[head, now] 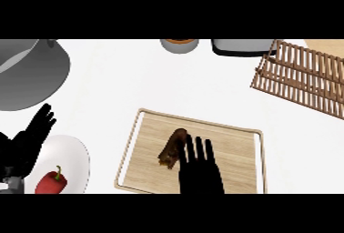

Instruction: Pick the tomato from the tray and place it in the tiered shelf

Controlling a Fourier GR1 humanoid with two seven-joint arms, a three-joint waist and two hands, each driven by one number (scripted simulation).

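Head view: right hand (200, 170) open over tray (250, 132), fingers beside brown, tomato-unlike item (173, 148). Nothing grasped; tiered shelf (302, 77) beyond tray unloaded. Left hand (30, 136) open, resting left of tray.

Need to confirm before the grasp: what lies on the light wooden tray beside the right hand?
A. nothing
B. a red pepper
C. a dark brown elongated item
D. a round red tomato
C: a dark brown elongated item lies on the light wooden tray, just left of the right hand; no tomato shows there.
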